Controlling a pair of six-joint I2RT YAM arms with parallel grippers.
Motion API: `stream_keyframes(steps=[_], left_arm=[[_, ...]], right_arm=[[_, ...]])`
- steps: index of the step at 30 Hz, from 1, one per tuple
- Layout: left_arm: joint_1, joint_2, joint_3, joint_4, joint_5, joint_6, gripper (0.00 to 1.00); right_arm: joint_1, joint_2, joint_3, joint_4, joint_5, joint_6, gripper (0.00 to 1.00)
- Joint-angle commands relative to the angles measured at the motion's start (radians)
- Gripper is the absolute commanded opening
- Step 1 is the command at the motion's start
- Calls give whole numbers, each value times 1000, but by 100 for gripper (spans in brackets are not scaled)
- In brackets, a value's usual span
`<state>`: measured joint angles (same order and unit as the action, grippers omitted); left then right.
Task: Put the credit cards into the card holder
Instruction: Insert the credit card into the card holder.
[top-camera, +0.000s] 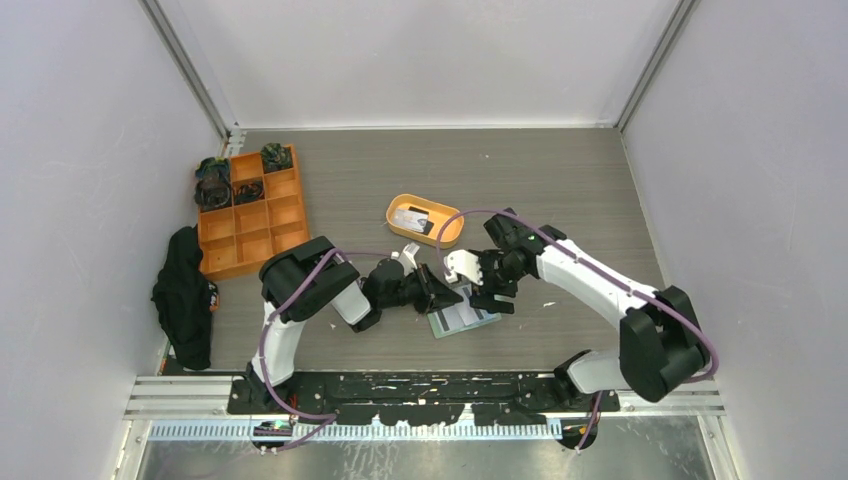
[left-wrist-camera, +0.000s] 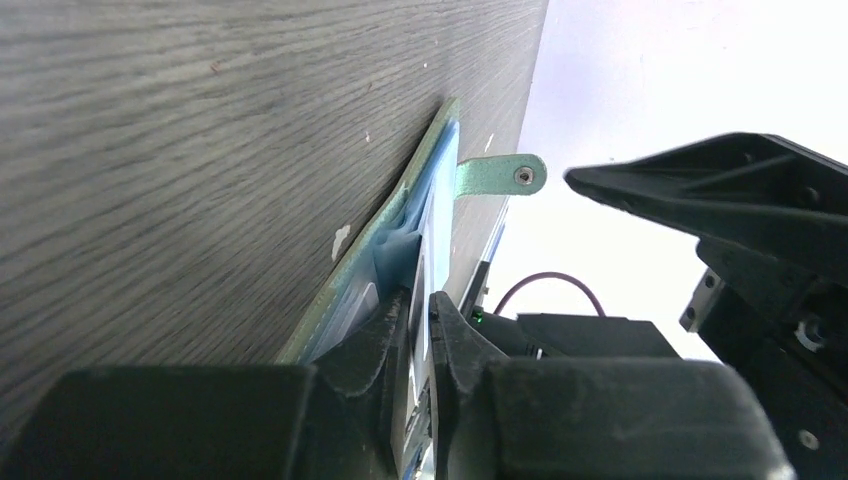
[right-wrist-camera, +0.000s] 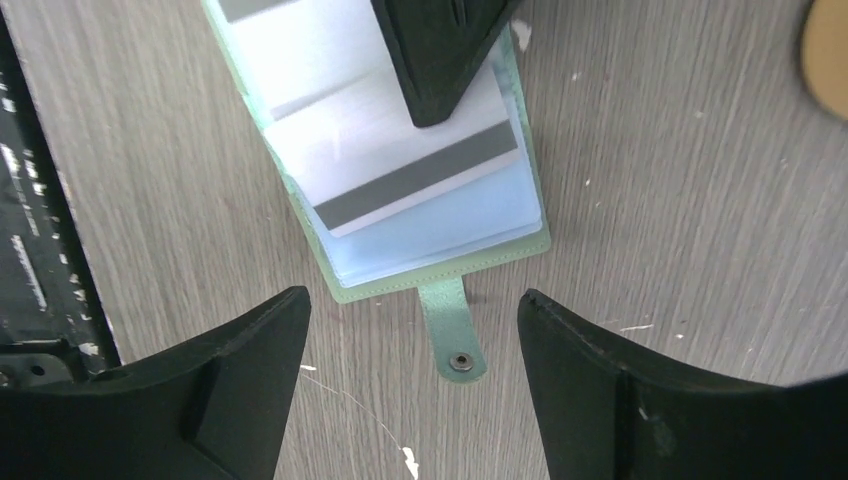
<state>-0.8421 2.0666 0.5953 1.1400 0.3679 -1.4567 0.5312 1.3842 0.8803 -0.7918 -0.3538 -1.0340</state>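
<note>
Grey-striped credit card on card holder

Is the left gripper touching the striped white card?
Touching. Left wrist view: the left gripper is closed on the edge of the striped white card, with no gap at either finger.

Top ext cam: high, behind arm bases, looks down on whole table. L wrist: very low, grazing table, close, edge-on to card holder. R wrist: close, prob. straight down. All 3 share card holder.
</note>
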Motion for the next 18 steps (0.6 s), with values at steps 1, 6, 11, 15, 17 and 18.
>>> stream_keyframes(steps=[1,6,11,15,17,18], left_arm=[[5,24,1,-47,6,44,15],[4,30,6,-43,12,44,17],[4,35,5,-36,14,44,18],[4,39,1,-31,14,42,19],[4,43,1,-28,17,42,19],[6,45,1,-25,18,42,20]], right_arm=[[6,-76,29,-38,-169,-40,79],[42,-102,-15,-63,-431,-134,46],[167,-66,-55,160,-330,40,17],[263,-12,-68,293,-161,155,9],[299,16,-65,334,-85,185,8],[315,31,-66,352,-36,196,8]])
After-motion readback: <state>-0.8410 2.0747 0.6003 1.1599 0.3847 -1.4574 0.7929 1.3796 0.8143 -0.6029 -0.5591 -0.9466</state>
